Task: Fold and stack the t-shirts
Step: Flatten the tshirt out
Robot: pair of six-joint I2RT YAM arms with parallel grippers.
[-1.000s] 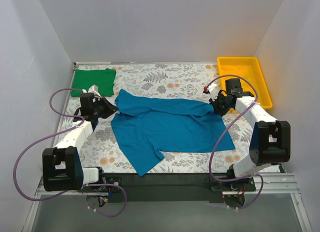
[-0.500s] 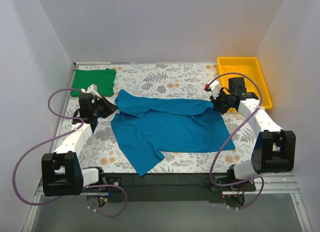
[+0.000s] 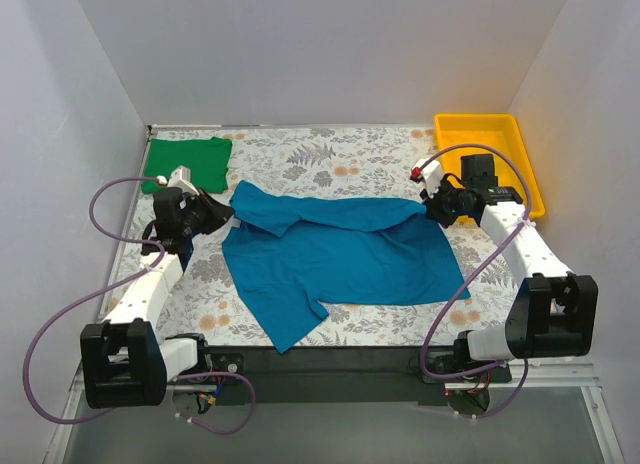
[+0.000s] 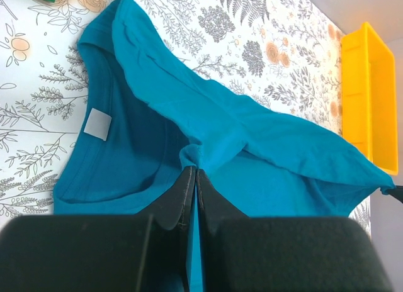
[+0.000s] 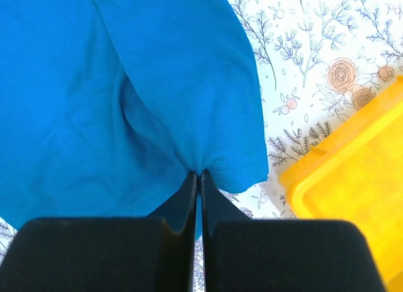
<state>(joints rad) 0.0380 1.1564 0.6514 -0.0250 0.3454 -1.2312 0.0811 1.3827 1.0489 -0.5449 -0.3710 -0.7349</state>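
Both arms grip the teal-blue t-shirt (image 3: pixel 340 256), which lies mostly spread across the middle of the table (image 3: pixel 330 152), its far edge folded over and pulled into a raised ridge between the two hands. The left gripper (image 3: pixel 226 215) is pinched shut on the fabric near the collar, where a small grey label shows inside the neckline. The right gripper (image 3: pixel 431 210) is clamped tight on the hemmed edge at the shirt's opposite end. The green t-shirt (image 3: pixel 187 162) sits folded in the far-left corner, apart from the teal one and just beyond the left arm. The yellow tray (image 3: pixel 482 139) occupies the far-right corner, close beside the right gripper, with the right arm's purple cable (image 3: pixel 470 152) looping over its near end. Nothing lies on top of the teal shirt. Compared with a second ago, the left gripper has risen slightly. The right arm has stretched out, its elbow swinging nearer to the table's front edge. The ridge of cloth between the grippers looks a little straighter, while the green shirt and the tray have not moved. The table carries a white cloth printed with ferns and flowers, enclosed by plain white walls on three sides.
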